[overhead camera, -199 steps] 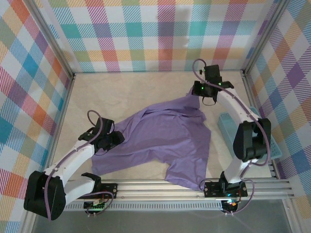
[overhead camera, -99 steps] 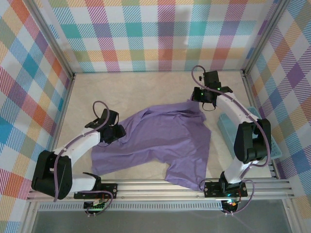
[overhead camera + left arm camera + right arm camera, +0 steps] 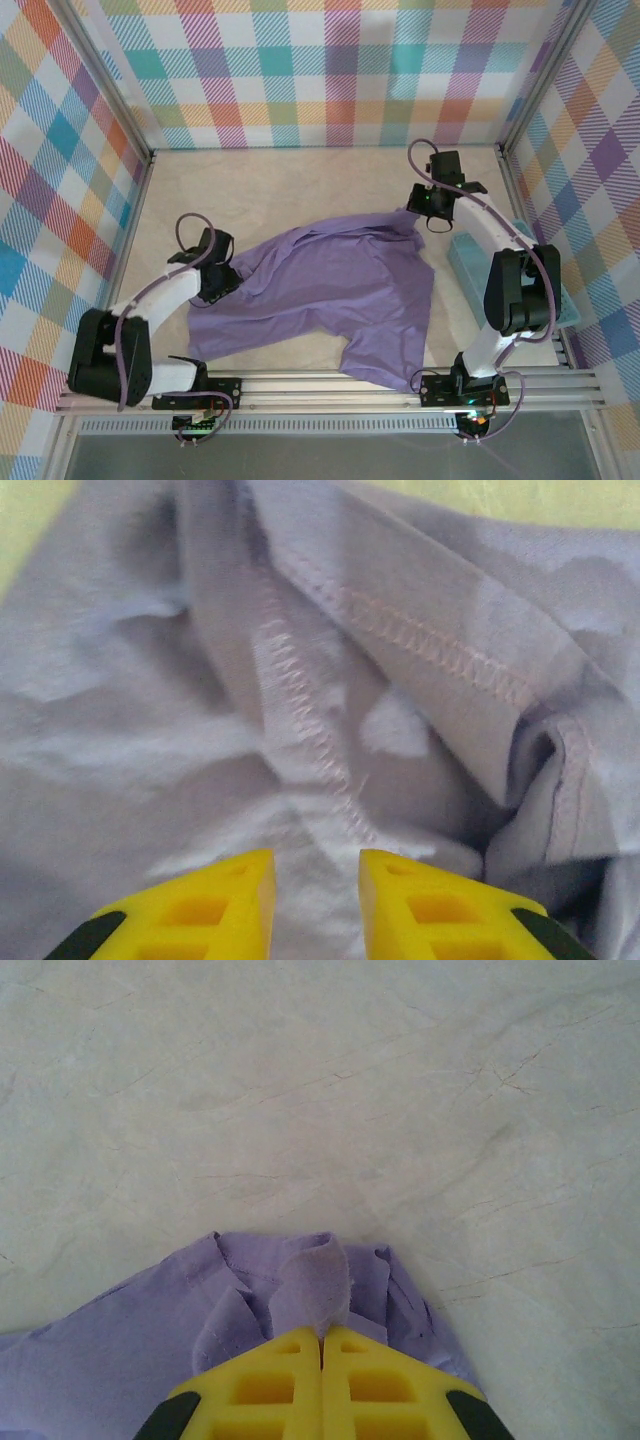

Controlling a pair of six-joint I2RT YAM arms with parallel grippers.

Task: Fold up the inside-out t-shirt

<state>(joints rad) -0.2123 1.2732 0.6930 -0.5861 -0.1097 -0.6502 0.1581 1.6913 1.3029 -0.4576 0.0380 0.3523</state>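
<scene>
The inside-out t-shirt (image 3: pixel 330 290) lies on the middle of the table, between the 2 arms. It is a plain lavender sheet of thin, soft cloth, spread loosely rather than flat. Its outline is irregular, with shallow creases running across it, a rumpled left edge and a lobe drooping toward the near rail.

The left wrist view shows the raised seams of the reversed side: a zigzag overlock seam (image 3: pixel 300 710) running down the cloth, and a folded hem with a line of stitching (image 3: pixel 440 650) crossing diagonally. The fabric bunches into soft ridges at the right.

The left gripper (image 3: pixel 317 880) is at the shirt's left edge. Its 2 yellow plastic fingers (image 3: pixel 200 910) stand apart with a narrow gap, and cloth shows in that gap. I cannot tell whether the tips press into it.

The right gripper (image 3: pixel 322 1335) is at the shirt's far right corner. Its yellow fingers are pressed together on a small upright fold of the purple cloth, and the corner gathers into pleats around the pinch.

The table (image 3: pixel 300 190) is a pale beige surface with faint marble-like veins, smooth and matte. A light blue plastic basket (image 3: pixel 465 262) with a ribbed wall sits at the right edge, just beside the shirt and partly under the right arm. Walls (image 3: pixel 300 70) printed in pastel plaid enclose the table on 3 sides.
</scene>
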